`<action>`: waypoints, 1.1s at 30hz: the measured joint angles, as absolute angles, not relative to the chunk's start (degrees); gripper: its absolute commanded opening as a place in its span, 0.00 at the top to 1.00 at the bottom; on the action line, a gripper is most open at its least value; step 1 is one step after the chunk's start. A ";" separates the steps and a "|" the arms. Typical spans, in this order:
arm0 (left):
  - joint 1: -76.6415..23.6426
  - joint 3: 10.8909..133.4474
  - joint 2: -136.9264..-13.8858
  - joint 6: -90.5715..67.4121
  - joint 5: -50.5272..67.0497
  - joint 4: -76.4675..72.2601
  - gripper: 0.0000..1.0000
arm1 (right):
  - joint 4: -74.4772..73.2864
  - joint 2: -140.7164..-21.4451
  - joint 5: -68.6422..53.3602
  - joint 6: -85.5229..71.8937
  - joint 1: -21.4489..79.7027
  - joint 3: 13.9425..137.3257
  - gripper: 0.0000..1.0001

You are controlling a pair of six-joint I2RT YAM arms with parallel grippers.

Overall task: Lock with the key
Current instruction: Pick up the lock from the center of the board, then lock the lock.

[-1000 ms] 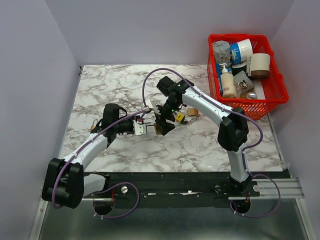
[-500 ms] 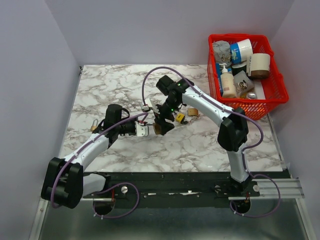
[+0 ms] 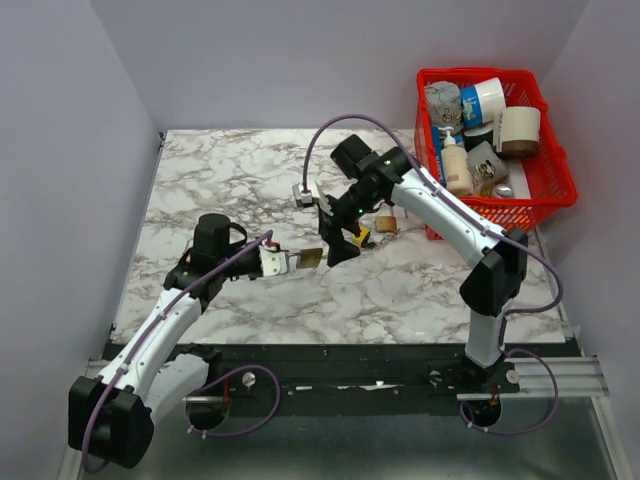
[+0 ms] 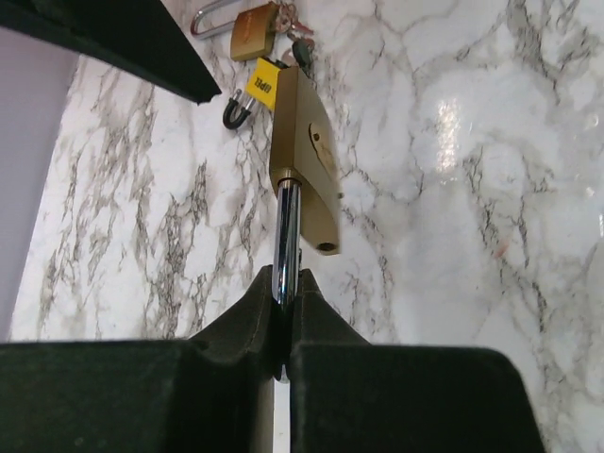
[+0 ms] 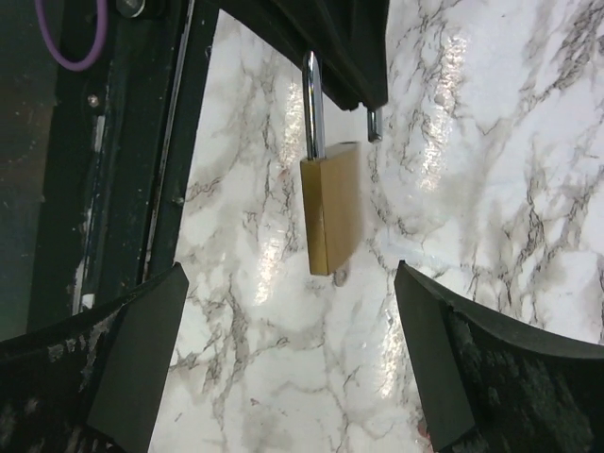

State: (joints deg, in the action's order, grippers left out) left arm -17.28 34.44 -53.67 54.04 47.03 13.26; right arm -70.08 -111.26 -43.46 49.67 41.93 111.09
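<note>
The left fingers (image 4: 241, 326), clamped on the shackle (image 4: 286, 231) of the padlock (image 4: 307, 160), have pulled it away from the right fingers (image 5: 137, 354), which have let go and now stand wide apart.

The left arm (image 3: 165, 322) and the right arm (image 3: 448, 213) share one look: white tube-shaped shells joined by chunky black joints. A purple cable (image 3: 345, 120) runs along each and coils by the black base rail (image 3: 350, 372) at the near edge. The left gripper (image 3: 290, 260) and right gripper (image 3: 338, 237) have matte black fingers (image 5: 472, 377), thick and wedge-shaped.
</note>
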 measured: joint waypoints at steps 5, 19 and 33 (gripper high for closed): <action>-17.28 38.33 -50.48 45.71 48.88 17.06 1.00 | -67.29 -104.14 -43.72 47.29 40.62 106.32 0.00; -18.00 48.25 -47.75 23.07 55.00 18.41 1.00 | -59.22 -95.22 -48.01 40.75 40.64 101.97 0.13; -19.97 51.64 -50.74 18.11 55.68 20.60 1.00 | -59.88 -96.14 -48.90 42.00 43.55 102.35 0.73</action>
